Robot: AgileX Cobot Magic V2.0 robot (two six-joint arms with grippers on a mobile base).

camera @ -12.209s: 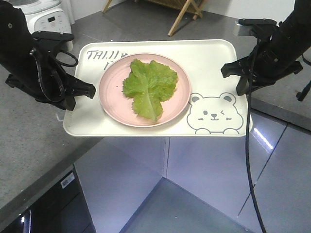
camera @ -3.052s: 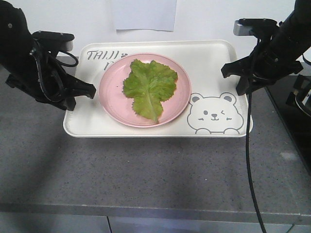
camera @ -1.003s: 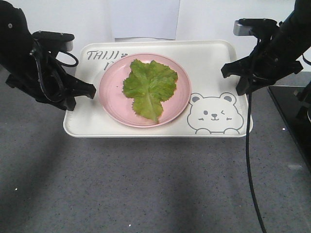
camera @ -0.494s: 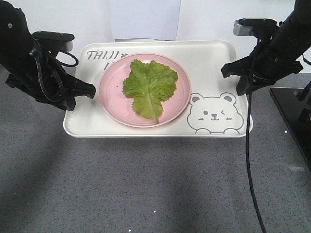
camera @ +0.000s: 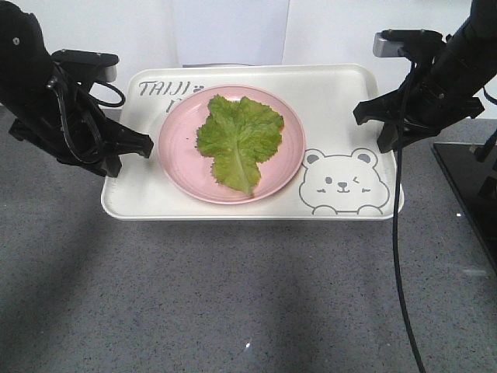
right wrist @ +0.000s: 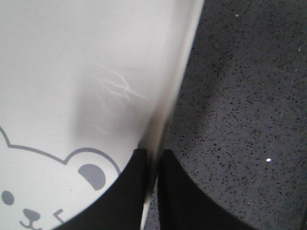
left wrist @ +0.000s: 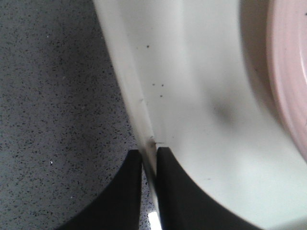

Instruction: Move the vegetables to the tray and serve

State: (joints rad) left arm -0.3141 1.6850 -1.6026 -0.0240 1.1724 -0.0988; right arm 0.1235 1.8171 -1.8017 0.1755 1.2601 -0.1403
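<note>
cream tray [camera: 342, 101] is pinched at opposite rims by left tool [left wrist: 148, 158] and right tool [right wrist: 152, 160], balancing it above the desk [camera: 233, 295]; leaf [camera: 239, 140] lies on the plate [camera: 178, 155], centred for level carry.

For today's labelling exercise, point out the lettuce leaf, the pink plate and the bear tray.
lettuce leaf [camera: 239, 140], front view, on its pale midrib.
pink plate [camera: 180, 151], front view, on the bare left part of the rim.
bear tray [camera: 334, 93], front view, on bare surface above the bear drawing.
</note>
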